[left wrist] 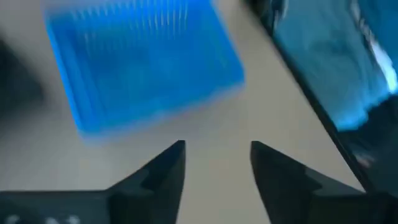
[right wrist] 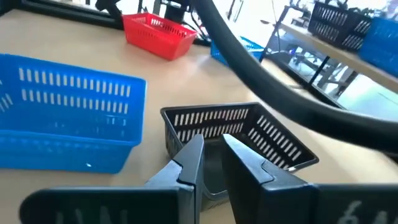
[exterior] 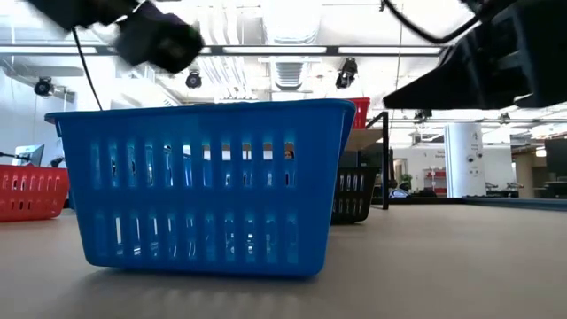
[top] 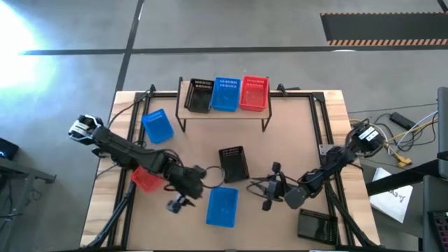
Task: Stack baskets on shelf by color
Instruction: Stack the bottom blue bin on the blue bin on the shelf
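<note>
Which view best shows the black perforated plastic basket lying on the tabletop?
The high view: the black perforated plastic basket shows whole. The right wrist view shows it partly behind claw fingers; the low view shows a sliver; the left wrist view shows a blurred part.

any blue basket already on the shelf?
Yes, one blue basket sits in the middle of the shelf, between a black basket and a red basket.
</note>
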